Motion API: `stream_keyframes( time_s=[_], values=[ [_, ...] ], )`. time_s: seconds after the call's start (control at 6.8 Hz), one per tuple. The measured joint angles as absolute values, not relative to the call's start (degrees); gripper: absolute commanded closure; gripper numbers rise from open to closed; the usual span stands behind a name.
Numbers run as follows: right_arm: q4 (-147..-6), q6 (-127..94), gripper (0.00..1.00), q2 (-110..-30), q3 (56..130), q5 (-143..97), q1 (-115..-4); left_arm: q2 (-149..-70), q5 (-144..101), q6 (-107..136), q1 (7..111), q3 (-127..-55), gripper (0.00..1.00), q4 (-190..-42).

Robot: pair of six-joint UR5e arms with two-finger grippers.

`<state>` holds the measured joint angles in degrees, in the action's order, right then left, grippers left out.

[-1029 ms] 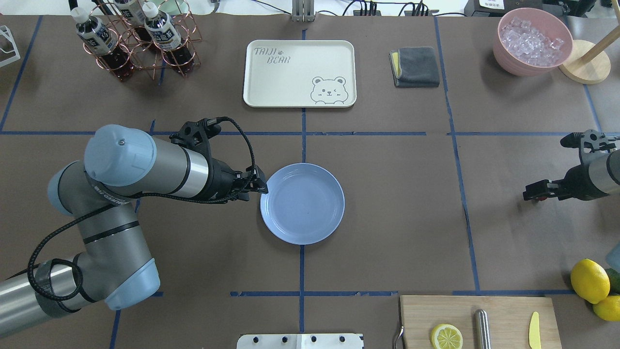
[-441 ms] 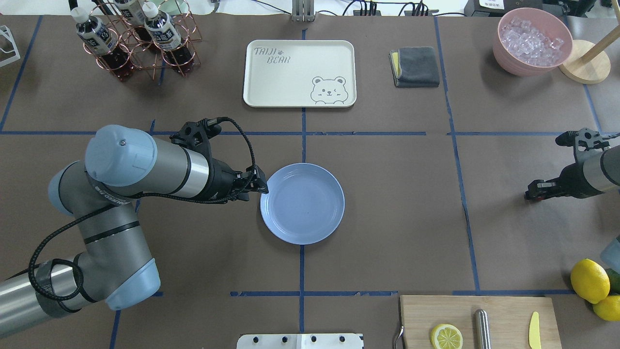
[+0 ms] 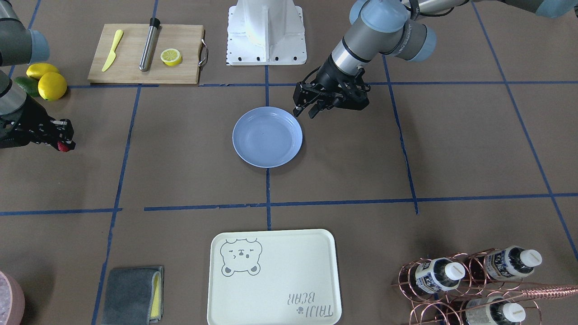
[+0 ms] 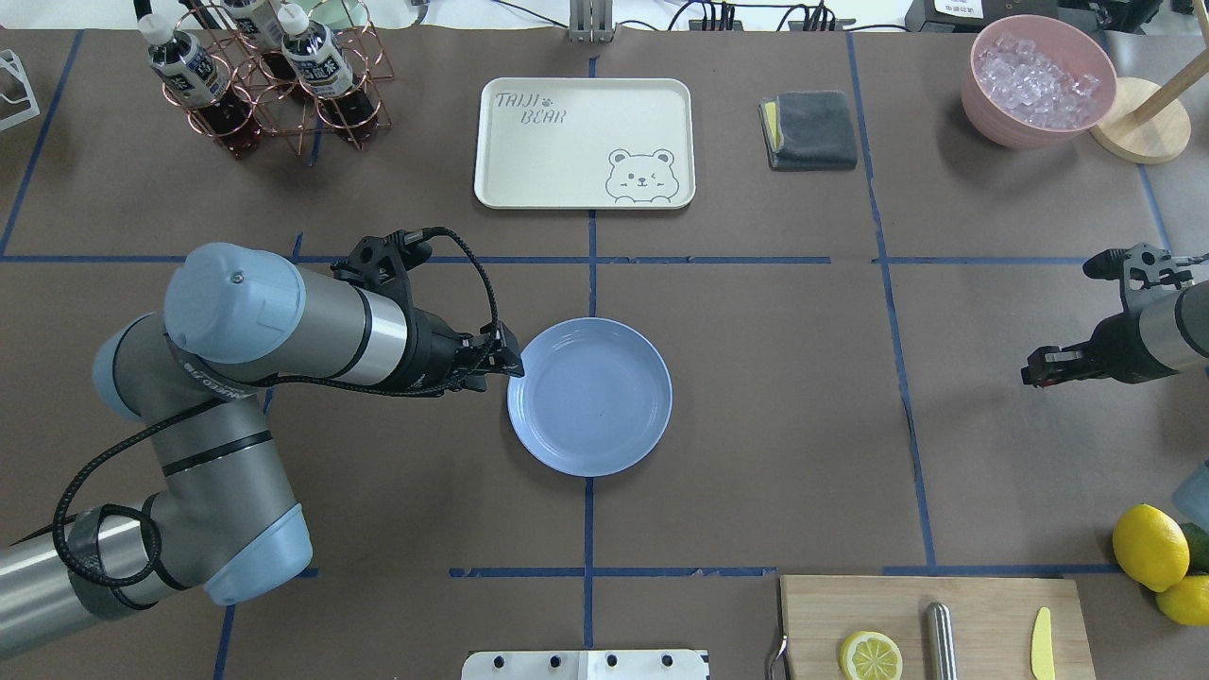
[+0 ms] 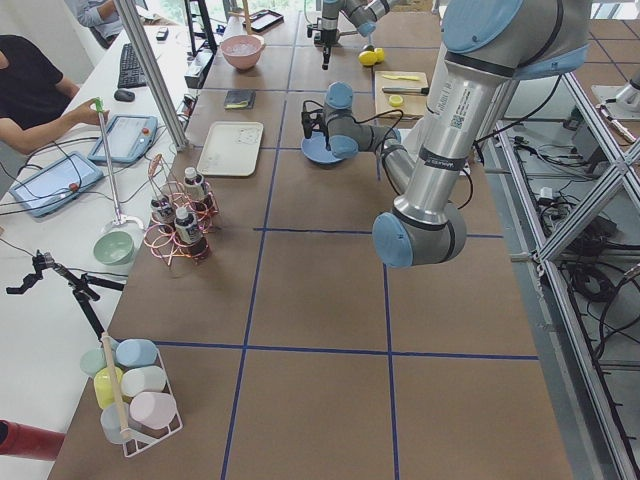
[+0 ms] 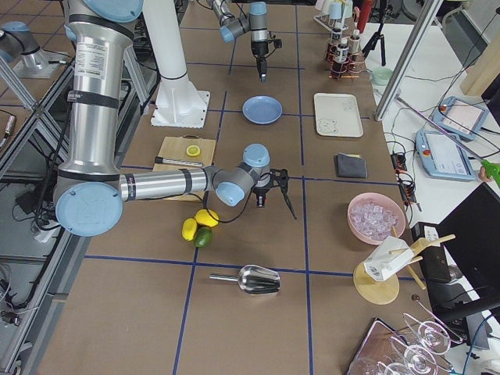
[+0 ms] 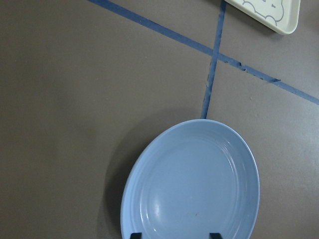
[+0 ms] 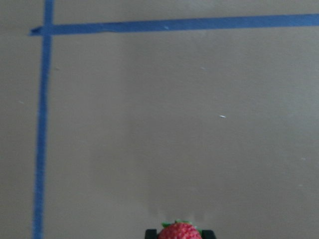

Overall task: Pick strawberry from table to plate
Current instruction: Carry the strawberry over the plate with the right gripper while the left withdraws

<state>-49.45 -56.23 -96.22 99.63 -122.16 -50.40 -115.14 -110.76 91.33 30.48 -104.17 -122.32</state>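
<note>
Your right gripper has barely shifted over the bench, clamped on the strawberry; the whole carry to the plate remains, left gripper open beside it

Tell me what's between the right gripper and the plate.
Only bare table, crossed by one blue tape line, lies between the right gripper and the plate, as the overhead view shows.

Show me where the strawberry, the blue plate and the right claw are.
strawberry (image 8: 180,232): right wrist view, on its red top, held between the claw's tips.
blue plate (image 4: 589,397): overhead view, on its bare centre.
right claw (image 4: 1032,368): overhead view, at the tip end, midway between its fingertips.
</note>
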Motion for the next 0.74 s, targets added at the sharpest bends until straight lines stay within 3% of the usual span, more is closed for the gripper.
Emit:
stream_keyframes(
  time_s=[0.44, 0.74],
  values=[
    [-50.95, -77.36, 1.00, -84.63, 102.37, -119.76, -42.62, -113.26, -110.95, 89.32, 31.59, -106.01, 0.45, -122.40],
    [-61.70, -87.65, 1.00, -72.72, 104.36, -112.86, -33.66, -110.03, -111.21, 84.90, 32.83, -107.83, 0.45, -122.48]
  ],
)
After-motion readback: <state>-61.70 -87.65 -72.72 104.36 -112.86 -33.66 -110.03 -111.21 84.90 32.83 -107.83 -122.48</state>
